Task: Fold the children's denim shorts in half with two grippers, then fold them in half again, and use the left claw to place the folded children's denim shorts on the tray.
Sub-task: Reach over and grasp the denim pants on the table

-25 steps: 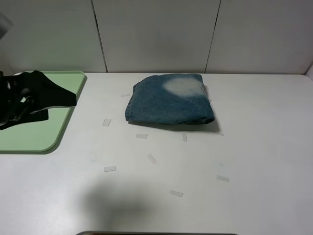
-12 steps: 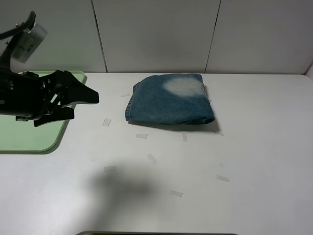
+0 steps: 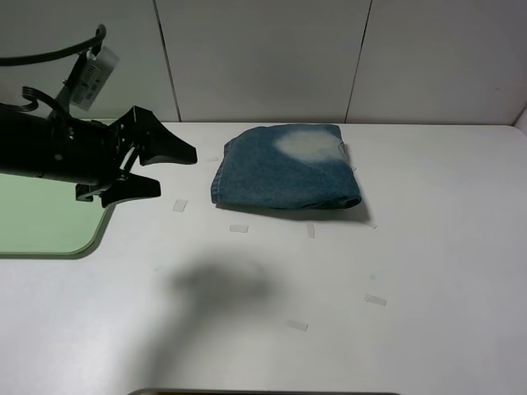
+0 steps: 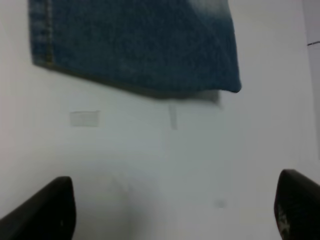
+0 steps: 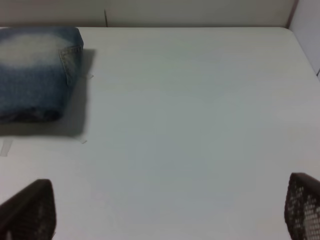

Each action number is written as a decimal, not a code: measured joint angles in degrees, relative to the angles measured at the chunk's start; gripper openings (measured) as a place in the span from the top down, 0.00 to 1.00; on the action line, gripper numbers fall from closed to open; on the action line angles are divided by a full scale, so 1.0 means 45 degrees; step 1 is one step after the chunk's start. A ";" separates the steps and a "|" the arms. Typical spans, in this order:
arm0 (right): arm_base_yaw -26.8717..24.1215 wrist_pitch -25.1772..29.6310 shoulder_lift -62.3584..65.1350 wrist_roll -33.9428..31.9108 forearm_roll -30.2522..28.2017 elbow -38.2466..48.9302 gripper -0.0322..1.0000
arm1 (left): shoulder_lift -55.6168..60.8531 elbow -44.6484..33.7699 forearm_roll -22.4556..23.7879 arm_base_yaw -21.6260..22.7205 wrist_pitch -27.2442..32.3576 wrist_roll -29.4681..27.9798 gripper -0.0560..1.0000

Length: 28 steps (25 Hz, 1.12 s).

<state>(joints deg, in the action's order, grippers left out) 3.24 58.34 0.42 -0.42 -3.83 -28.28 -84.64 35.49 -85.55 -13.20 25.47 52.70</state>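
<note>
The children's denim shorts (image 3: 285,167) lie folded into a compact blue square at the back middle of the white table, a pale bleached patch on top. They also show in the left wrist view (image 4: 135,45) and the right wrist view (image 5: 32,72). My left gripper (image 3: 173,170) is open and hangs above the table between the tray and the shorts, its fingers pointing at the shorts, nothing between them. The pale green tray (image 3: 49,226) lies at the left edge, partly hidden by the left arm. In the right wrist view my right gripper (image 5: 165,210) stands open over bare table, apart from the shorts.
Several small clear tape strips (image 3: 239,229) lie scattered on the table in front of the shorts. A grey panelled wall (image 3: 263,58) closes the back. The left arm's shadow falls on the table front.
My left arm has swung from over the tray toward the right and upward, closer to the shorts, jaws staying open. The shorts have not moved.
</note>
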 joint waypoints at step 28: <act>0.0000 -0.0012 0.0000 -0.0898 -0.1105 0.0000 0.30 | -0.7209 0.5304 -0.0514 0.0104 -0.1949 0.2196 0.20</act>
<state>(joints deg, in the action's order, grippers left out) 3.24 58.29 0.42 -4.46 -8.80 -28.28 -117.08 59.36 -87.86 -12.73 16.69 62.58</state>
